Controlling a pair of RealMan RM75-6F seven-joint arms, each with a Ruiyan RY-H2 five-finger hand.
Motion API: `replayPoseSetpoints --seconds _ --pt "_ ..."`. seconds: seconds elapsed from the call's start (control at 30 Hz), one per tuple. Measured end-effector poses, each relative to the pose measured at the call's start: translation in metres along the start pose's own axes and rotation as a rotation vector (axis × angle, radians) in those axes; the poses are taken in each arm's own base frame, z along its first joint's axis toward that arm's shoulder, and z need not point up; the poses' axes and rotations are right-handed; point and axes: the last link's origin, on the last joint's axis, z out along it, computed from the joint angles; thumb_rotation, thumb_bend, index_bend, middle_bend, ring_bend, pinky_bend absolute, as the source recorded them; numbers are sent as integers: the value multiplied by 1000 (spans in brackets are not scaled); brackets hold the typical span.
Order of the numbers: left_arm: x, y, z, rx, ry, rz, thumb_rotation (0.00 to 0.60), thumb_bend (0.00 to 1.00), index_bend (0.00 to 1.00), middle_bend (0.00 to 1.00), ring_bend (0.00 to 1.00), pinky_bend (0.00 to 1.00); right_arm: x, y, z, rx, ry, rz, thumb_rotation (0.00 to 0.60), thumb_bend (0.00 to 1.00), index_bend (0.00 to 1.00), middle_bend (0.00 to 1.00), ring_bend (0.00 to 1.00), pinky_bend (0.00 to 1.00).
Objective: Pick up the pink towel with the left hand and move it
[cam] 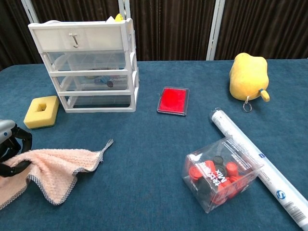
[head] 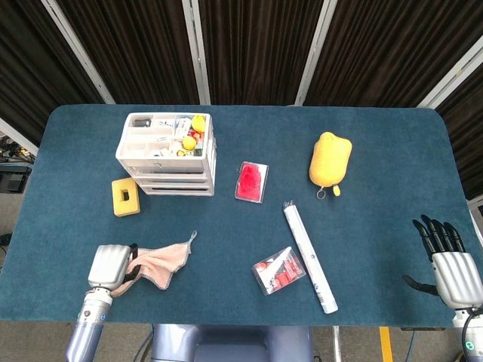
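The pink towel lies bunched near the table's front left, its far corner pointing toward the drawer unit; in the chest view the pink towel hangs in folds from the left edge. My left hand grips its near end with the fingers curled in; in the chest view only part of the left hand shows at the frame's left edge. My right hand hovers over the table's front right corner, fingers spread and holding nothing.
A white drawer unit stands at the back left, a yellow sponge beside it. A red flat case, a yellow plush, a white tube and a clear box of red caps lie mid-table.
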Motion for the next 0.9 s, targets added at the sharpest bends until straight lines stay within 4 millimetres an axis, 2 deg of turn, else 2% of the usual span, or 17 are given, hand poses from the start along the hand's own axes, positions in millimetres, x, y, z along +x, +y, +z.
replayPoseSetpoints --seconds 0.5,0.77,0.9 --pt "72 11 20 -19 269 -122 600 735 965 856 767 725 0 0 0 -1 0 -1 600 10 0 0 0 0" --pt "107 20 16 -39 356 -151 600 736 973 862 774 727 0 0 0 -1 0 -2 600 11 0 0 0 0" --pt "117 21 11 -48 391 -124 600 736 975 862 775 727 0 0 0 -2 0 -2 600 11 0 0 0 0"
